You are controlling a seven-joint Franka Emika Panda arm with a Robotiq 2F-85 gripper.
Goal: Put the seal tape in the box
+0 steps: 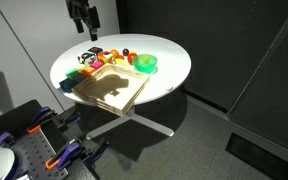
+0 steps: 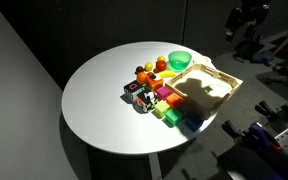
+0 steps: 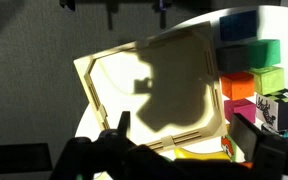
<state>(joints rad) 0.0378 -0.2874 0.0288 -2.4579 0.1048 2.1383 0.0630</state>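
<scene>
The box is a wide, shallow, light-brown wooden tray at the edge of the round white table, seen in both exterior views [image 1: 127,99] [image 2: 225,84] and in the wrist view [image 3: 122,72]. It holds nothing; the arm's shadow falls across its floor. A small white item with dark print [image 3: 280,108] lies among the coloured things beside the box [image 2: 135,91]; I cannot tell for sure that it is the seal tape. My gripper [image 3: 184,150] hangs high above the table [image 1: 84,27] [image 2: 246,18], open and empty, looking down on the box.
A row of coloured blocks [image 3: 252,55] lines one side of the box [image 2: 170,108]. A green bowl [image 1: 144,64] [image 2: 180,60] stands at a corner of the box. Small coloured toys [image 1: 89,58] lie near it. The table edge [image 2: 84,120] is white and round.
</scene>
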